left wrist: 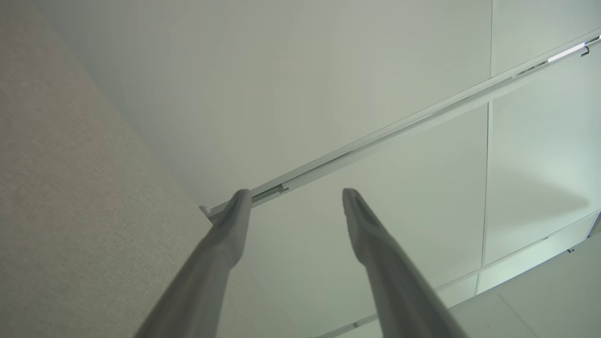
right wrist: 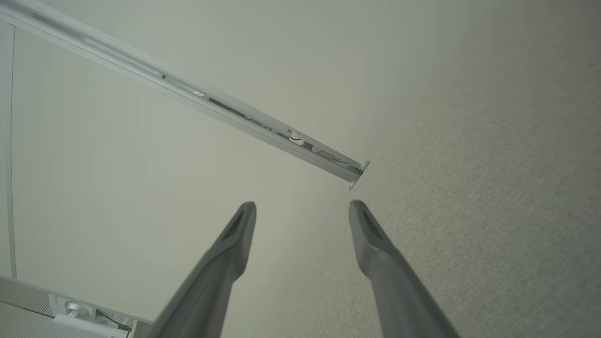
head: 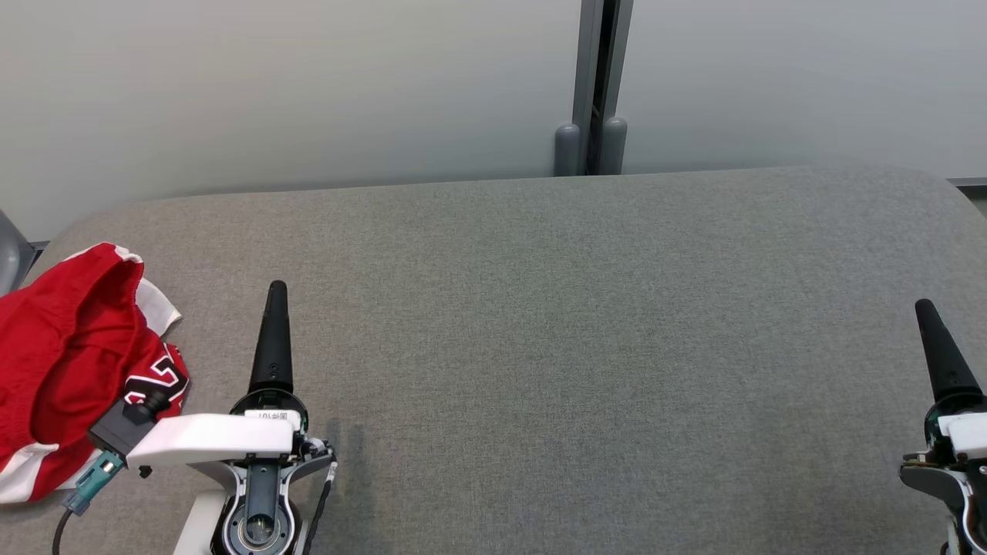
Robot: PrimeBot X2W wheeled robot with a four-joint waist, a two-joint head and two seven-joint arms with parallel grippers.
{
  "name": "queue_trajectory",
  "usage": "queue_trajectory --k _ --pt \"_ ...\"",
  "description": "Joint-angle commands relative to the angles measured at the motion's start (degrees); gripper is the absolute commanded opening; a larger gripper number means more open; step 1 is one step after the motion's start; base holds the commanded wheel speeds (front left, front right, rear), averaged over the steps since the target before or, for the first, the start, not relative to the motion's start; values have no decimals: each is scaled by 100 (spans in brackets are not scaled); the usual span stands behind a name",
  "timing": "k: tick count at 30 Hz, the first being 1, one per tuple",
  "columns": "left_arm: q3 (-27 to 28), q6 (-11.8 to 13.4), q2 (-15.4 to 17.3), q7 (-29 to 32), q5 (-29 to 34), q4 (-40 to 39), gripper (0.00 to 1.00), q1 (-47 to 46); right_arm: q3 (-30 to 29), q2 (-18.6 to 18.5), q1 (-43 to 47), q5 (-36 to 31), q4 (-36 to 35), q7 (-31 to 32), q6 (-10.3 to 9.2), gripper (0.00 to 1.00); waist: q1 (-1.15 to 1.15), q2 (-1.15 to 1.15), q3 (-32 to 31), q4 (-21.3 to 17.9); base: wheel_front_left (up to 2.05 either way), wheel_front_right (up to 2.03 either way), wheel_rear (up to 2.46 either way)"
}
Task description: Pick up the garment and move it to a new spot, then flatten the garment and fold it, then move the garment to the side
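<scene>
The garment [head: 69,362], a red jersey with white trim and a black-and-white number, lies crumpled at the left edge of the grey padded table [head: 540,347]. Just right of it my left gripper [head: 276,297] points up the head view, apart from the cloth. In the left wrist view my left gripper [left wrist: 293,202] stands open and empty, its fingers aimed at the pale wall. My right gripper [head: 925,312] is at the table's far right edge; the right wrist view shows my right gripper [right wrist: 300,211] open with nothing between its fingers.
A pale wall with a vertical grey post [head: 597,85] stands behind the table. A grey object's corner [head: 11,258] shows at the far left. A cable and teal connector [head: 89,482] hang off my left wrist over the garment's lower edge.
</scene>
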Motion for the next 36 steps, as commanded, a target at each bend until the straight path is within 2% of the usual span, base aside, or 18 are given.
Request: queue_trajectory --k 1,17,28,36 --pt "49 -5 22 -33 241 -141 100 -229 46 -102 -156 -229 -155 -89 3 100 0 0 1 1 0 0 0" --pt "-66 197 167 -126 2752 -549 100 -270 475 -205 -146 -2378 -519 -611 3 100 0 0 -12 4 0 0 0" --pt "-212 396 334 -169 3951 -485 100 -249 712 -218 -65 -3414 -597 -791 3 100 0 0 -37 -5 0 0 0" --pt "-241 541 380 -61 4545 -401 100 -149 881 -207 12 -4029 -596 -927 3 100 0 0 -56 -11 0 0 0"
